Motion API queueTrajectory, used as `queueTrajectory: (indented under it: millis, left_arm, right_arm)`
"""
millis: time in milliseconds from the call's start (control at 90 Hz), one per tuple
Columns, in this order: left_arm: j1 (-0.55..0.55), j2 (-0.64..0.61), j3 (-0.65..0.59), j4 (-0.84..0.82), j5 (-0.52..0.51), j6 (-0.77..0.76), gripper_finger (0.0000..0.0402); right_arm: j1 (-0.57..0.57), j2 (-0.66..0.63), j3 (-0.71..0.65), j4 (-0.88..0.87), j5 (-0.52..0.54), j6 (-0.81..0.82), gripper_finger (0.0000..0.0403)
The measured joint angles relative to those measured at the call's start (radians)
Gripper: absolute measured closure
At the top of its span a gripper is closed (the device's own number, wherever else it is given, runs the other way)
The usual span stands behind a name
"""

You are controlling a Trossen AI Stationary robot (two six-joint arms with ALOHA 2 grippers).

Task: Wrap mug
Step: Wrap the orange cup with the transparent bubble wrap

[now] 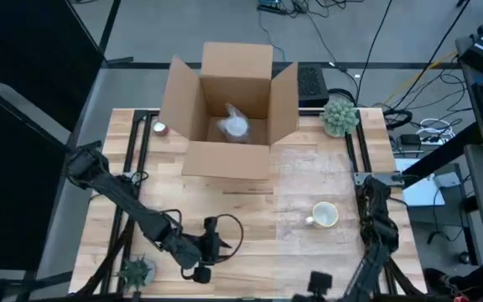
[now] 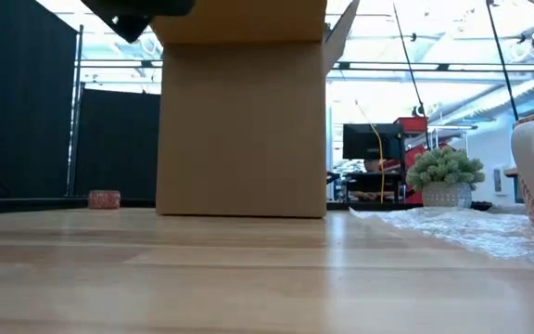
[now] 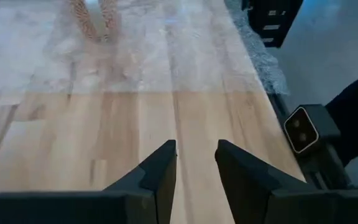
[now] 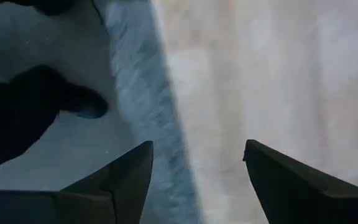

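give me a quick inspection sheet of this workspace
surface: wooden table, bubble wrap sheet spread on its right half
job's things: mug resting on the wrap, unwrapped
clutter: open cardboard box holding a wrapped bundle; small plant; second plant; small red roll
grippers: left gripper open, low over bare wood; right gripper open at the table's near edge
cables: loose on the floor behind
surroundings: desks, monitor

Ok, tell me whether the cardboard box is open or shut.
Open. In the high view the cardboard box has its flaps spread outward, and a bubble-wrapped bundle shows inside on its floor.
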Motion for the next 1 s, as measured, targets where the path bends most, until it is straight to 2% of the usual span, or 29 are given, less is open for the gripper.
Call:
queueTrajectory:
  millis: [167, 444, 644, 744, 833, 1000]
  left_arm:
    - [-0.001, 0.024, 0.0, 0.088, 0.02, -0.03, 0.0295]
    - [0.0, 0.025, 0.0, 0.122, 0.017, -0.079, 0.0295]
    - [0.0, 0.026, 0.0, 0.127, 0.012, -0.08, 0.0295]
    - [0.0, 0.026, 0.0, 0.127, 0.01, -0.08, 0.0295]
    - [0.0, 0.026, 0.0, 0.127, 0.01, -0.08, 0.0295]
    - [0.0, 0.026, 0.0, 0.126, 0.01, -0.076, 0.0295]
  right_arm:
    - [0.07, 0.048, 0.0, 0.009, 0.018, 0.069, 0.0168]
    - [0.109, 0.137, 0.0, 0.01, 0.016, 0.008, 0.021]
    - [0.091, 0.156, 0.001, -0.006, 0.002, 0.022, 0.0275]
    - [0.081, 0.14, 0.001, -0.029, -0.056, 0.018, 0.0333]
    - [0.082, 0.11, 0.001, -0.055, -0.062, 0.016, 0.0387]
    - [0.067, 0.038, 0.0, -0.123, -0.012, 0.019, 0.0397]
